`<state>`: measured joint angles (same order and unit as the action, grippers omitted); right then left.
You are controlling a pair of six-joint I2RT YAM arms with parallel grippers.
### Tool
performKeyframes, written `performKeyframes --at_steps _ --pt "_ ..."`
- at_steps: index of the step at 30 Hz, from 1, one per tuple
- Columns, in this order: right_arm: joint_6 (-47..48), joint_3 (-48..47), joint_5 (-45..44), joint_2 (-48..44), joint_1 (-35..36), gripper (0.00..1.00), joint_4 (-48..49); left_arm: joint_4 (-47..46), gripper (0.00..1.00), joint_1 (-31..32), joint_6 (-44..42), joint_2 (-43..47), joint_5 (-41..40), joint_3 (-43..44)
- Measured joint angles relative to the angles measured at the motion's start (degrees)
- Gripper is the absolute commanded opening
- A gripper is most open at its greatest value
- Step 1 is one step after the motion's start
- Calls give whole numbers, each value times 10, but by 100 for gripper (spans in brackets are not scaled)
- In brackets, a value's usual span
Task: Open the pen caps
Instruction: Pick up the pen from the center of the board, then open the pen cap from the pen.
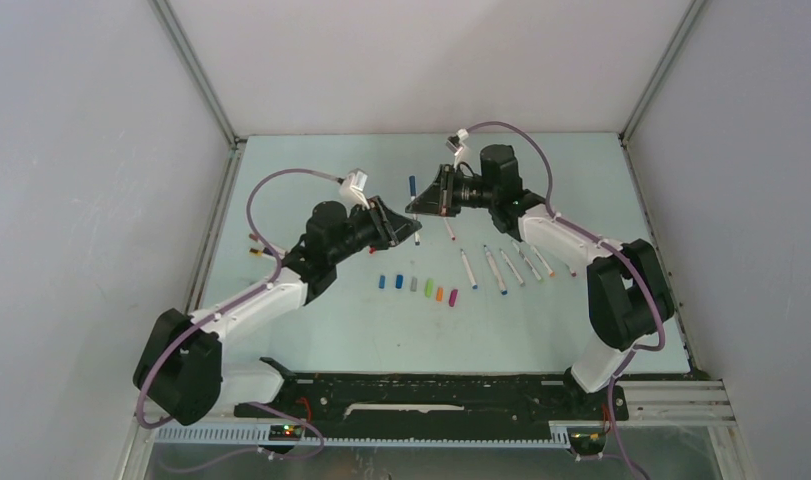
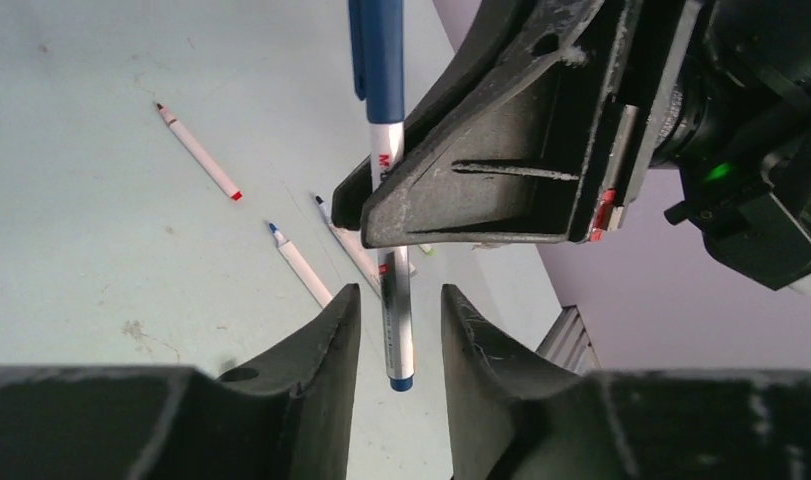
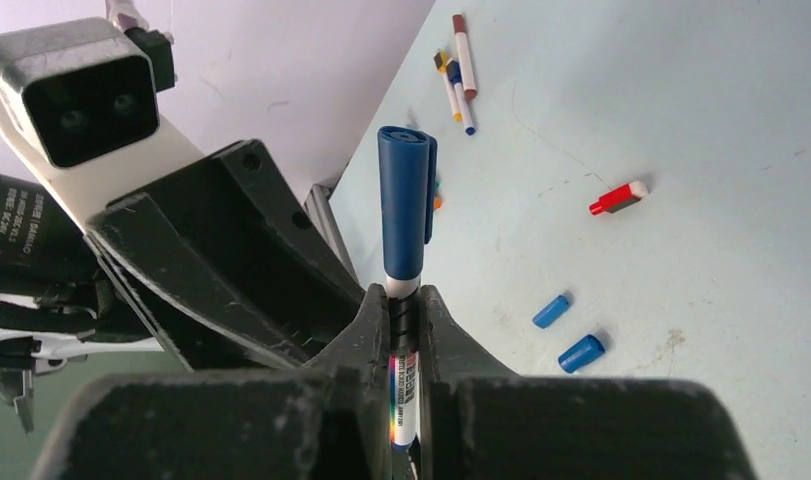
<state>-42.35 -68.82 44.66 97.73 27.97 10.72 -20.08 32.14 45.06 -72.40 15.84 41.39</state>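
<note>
While my right claw (image 3: 403, 305) clamps the pen (image 3: 405, 395) just below its blue cap (image 3: 404, 200), my left claw (image 2: 399, 305) stands open — fingers (image 2: 326, 335) flanking the pen's other end, not touching.

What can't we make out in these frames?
- Left wrist: top of blue cap, cut by upper edge; pen mid-barrel, behind right gripper.
- Right wrist: pen's lower barrel, between its own fingers; tips of the left gripper, behind them.
- Top external: grip on the pen, covered by gripper bodies; row of pens, too small to tell capped or not.
</note>
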Motion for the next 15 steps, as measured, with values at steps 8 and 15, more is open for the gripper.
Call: performKeyframes --at_steps 8,15 --pt "74 0 83 -5 -25 0 1 5 96 1 -37 92 -14 -2" --pt "251 1 233 -52 -45 0 -68 -18 100 -9 -54 157 -30 -2"
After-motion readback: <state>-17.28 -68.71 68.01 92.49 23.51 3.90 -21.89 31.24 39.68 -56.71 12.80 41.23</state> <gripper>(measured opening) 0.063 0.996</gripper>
